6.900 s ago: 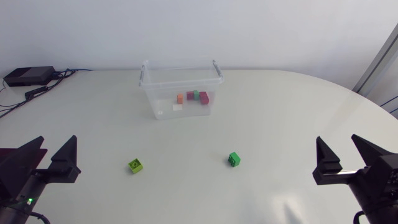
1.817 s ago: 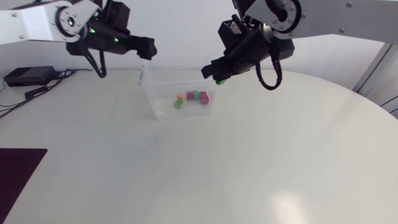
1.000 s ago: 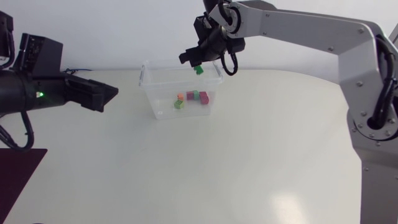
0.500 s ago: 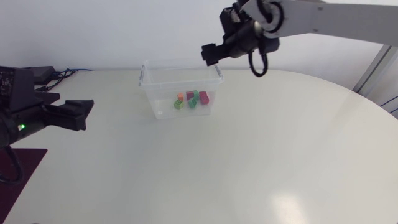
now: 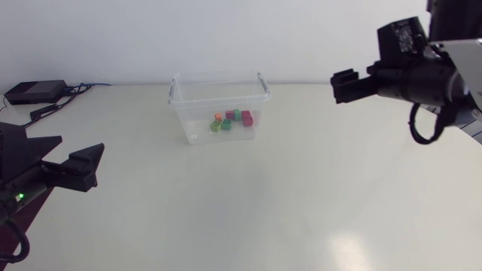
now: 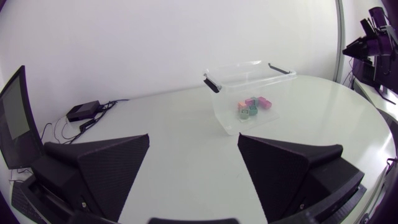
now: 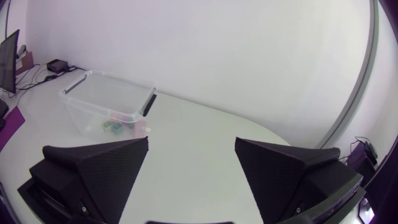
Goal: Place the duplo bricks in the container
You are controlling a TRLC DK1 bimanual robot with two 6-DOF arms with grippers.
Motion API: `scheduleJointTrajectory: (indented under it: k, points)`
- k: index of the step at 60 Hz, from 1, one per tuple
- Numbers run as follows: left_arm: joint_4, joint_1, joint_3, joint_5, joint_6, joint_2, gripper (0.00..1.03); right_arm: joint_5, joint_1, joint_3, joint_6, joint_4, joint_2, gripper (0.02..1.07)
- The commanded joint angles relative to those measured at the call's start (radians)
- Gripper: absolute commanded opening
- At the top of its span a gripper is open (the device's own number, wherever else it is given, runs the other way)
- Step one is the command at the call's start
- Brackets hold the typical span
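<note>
Duplo bricks (image 5: 231, 120): clustered on floor of container (image 5: 197, 126), near far edge of tabletop (image 5: 301, 196); left tool (image 6: 193, 140), right tool (image 7: 191, 142): both spread wide, empty; container ahead of each, well apart; task judged complete.

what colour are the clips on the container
Dark grey clips, clear container; best in the right wrist view.
</note>
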Motion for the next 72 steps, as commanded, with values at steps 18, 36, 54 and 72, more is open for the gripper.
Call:
scheduleJointTrajectory:
  k: [18,36,54,72]
  points:
    - [0.095,0.055,-0.135,-0.012,0.054,-0.087,1.00,-0.017,-0.152,-0.382,-0.065,0.089,-0.439,1.03]
    - [0.170,0.067,-0.220,-0.020,0.062,-0.164,1.00,-0.025,-0.190,-0.590,-0.049,0.120,-0.703,1.03]
    - [0.195,0.081,-0.299,0.011,-0.005,-0.275,1.00,-0.048,-0.204,-0.717,0.023,0.132,-0.856,1.03]
    - [0.221,0.096,-0.381,0.042,-0.074,-0.390,0.99,-0.072,-0.218,-0.848,0.098,0.143,-1.014,1.03]
